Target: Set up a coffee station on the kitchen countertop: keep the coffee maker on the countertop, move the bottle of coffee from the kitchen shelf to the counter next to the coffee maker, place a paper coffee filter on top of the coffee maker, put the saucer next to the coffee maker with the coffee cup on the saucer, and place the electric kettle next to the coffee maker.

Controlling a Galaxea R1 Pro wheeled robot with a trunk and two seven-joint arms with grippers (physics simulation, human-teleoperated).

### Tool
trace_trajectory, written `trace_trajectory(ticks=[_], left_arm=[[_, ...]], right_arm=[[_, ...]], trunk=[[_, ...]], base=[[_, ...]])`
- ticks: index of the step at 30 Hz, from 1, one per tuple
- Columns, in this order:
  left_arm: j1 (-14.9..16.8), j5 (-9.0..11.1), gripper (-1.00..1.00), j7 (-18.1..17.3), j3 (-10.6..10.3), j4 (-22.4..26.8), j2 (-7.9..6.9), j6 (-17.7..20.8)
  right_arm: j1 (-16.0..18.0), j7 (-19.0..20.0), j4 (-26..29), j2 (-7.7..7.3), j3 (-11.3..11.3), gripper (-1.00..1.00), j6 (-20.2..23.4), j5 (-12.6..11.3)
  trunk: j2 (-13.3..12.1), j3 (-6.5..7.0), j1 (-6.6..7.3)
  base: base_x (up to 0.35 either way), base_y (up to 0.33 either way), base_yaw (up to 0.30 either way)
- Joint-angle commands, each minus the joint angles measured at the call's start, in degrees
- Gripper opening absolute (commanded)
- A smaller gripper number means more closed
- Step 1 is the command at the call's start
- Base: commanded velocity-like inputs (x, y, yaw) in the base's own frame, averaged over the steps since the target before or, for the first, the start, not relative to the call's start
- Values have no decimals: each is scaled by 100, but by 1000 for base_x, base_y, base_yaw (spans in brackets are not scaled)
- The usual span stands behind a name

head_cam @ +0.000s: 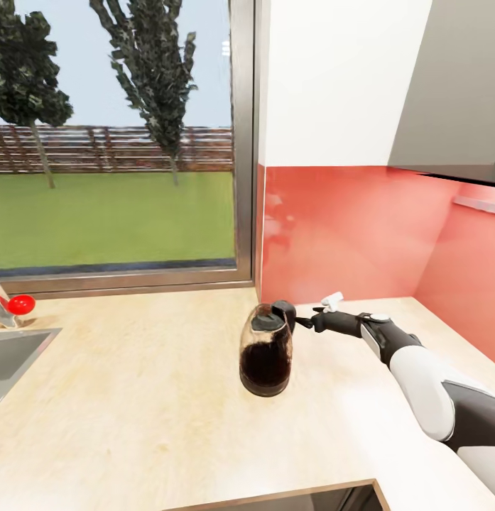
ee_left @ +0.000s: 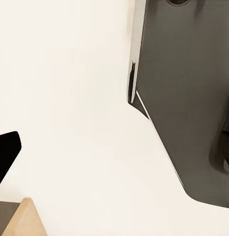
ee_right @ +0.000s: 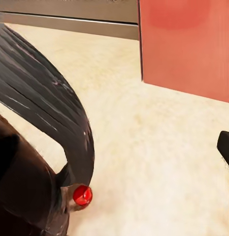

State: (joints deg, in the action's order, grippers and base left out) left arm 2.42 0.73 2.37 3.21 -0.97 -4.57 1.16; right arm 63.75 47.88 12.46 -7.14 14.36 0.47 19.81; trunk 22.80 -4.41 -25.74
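Head view: electric kettle (head_cam: 265,351) upright on countertop (head_cam: 133,397), lower centre of frame, near red backsplash (head_cam: 346,234) corner; right gripper (head_cam: 301,323) at kettle handle (head_cam: 284,314), grip or jaw opening cannot tell; sink (head_cam: 13,358) at left edge below window (head_cam: 119,142). Right wrist view: dark handle (ee_right: 50,113) close, red button (ee_right: 82,195) beneath. Left gripper: state cannot tell.
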Motion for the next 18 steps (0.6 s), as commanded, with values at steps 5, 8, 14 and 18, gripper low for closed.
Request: trace_trajectory(ticks=[5, 8, 14, 18], left_arm=[[6, 12, 100, 8, 30, -8, 0, 7], [6, 9, 100, 9, 30, -8, 0, 6], [7, 8, 100, 8, 30, -8, -4, 7], [-12, 8, 100, 9, 30, -8, -8, 3]], right_arm=[[6, 29, 2, 1, 49, 100, 5, 49], [6, 29, 2, -3, 49, 100, 5, 49], [6, 29, -4, 1, 49, 100, 5, 44], [6, 29, -14, 34, 49, 100, 3, 41]], trunk=[[12, -12, -5], [12, -12, -5], [12, -12, -5], [12, -12, -5]], base=[[111, 0, 0], [32, 0, 0], [32, 0, 0], [50, 0, 0]])
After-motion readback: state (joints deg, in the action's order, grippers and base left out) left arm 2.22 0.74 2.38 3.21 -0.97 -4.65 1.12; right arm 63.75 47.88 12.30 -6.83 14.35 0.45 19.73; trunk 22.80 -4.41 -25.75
